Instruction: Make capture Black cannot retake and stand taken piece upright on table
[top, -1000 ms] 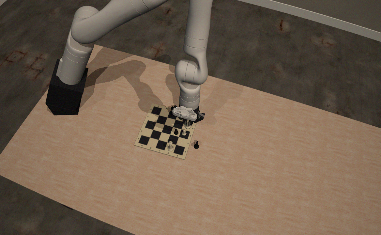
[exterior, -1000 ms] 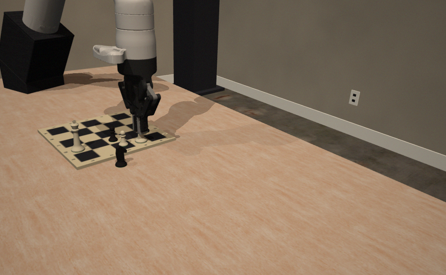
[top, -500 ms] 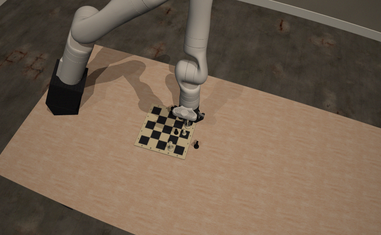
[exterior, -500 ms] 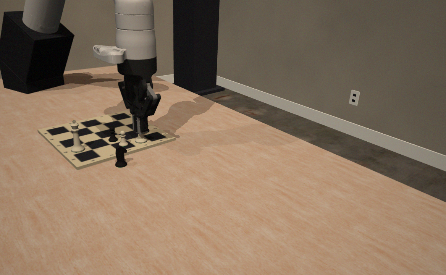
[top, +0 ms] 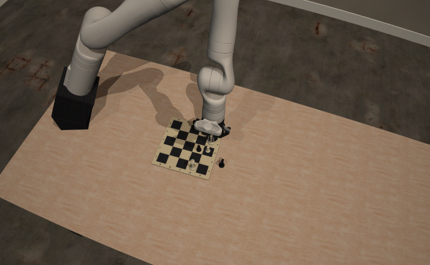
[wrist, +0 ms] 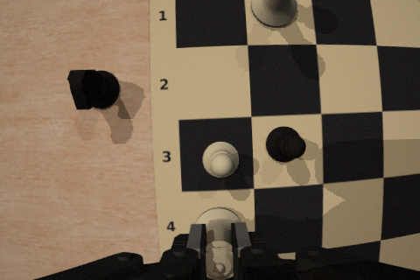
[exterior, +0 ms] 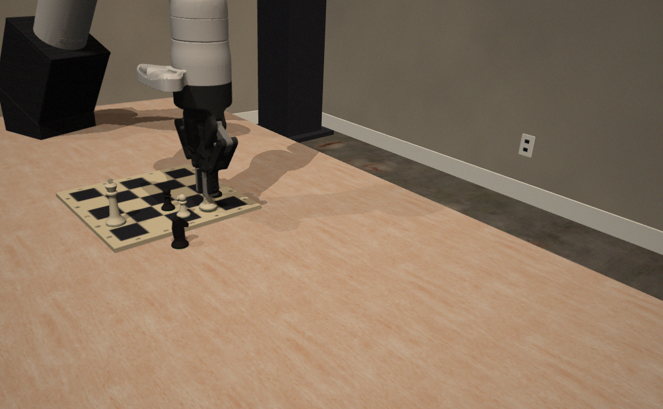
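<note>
My gripper point(top: 211, 138) point(exterior: 206, 189) point(wrist: 219, 242) is shut on a tall white piece point(top: 211, 142) point(exterior: 208, 207) point(wrist: 219, 219) over E4. The piece is upright, its base on or barely above the board point(top: 205, 160) point(exterior: 156, 224) point(wrist: 214, 80); bishop or queen, I cannot tell. A white pawn point(top: 207, 149) point(exterior: 181, 208) point(wrist: 220, 162) stands on E3, a black pawn point(top: 198, 148) point(exterior: 167, 203) point(wrist: 280, 144) on D3. The white king point(top: 192, 165) point(exterior: 114, 211) point(wrist: 273, 6) stands on D1. A black round base point(exterior: 217, 194) shows behind the fingers near D5; its piece is hidden.
A black knight point(top: 221, 163) point(exterior: 179, 238) point(wrist: 102, 89) stands upright on the table beside the board's E edge, near rank 2. The arm's black pedestal point(top: 74, 110) point(exterior: 44, 81) is at the table's far left. The gripper hides part of rank 5.
</note>
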You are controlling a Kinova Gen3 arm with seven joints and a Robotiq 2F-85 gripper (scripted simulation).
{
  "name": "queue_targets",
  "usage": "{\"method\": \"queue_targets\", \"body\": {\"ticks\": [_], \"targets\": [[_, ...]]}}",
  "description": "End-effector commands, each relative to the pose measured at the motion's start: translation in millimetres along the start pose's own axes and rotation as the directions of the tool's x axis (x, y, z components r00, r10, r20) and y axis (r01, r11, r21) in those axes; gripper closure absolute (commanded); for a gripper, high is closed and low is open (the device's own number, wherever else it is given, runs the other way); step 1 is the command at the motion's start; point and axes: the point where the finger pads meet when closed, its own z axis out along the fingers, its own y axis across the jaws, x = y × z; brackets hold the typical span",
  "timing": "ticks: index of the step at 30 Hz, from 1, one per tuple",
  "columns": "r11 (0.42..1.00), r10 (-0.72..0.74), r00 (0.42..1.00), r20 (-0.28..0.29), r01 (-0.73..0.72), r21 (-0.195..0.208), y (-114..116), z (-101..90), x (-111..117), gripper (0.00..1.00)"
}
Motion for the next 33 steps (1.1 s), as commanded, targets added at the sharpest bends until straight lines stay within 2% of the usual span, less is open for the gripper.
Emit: {"method": "queue_targets", "body": {"ticks": [1, 7, 19, 21, 33], "targets": [[1.000, 0.000, 1.000, 0.002, 0.000, 0.006, -2.1, -5.5, -0.9, 1.00], [1.000, 0.000, 1.000, 0.002, 0.000, 0.006, -2.1, -14.5, -0.9, 1.00], [1.000, 0.000, 1.000, 0.002, 0.000, 0.006, -1.9, -52.7, -0.8, 1.00], [1.000, 0.000, 1.000, 0.002, 0.000, 0.006, -1.9, -52.7, -0.8, 1.00], [1.000, 0.000, 1.000, 0.002, 0.000, 0.006, -1.7, -86.4, -0.7, 1.00]]}}
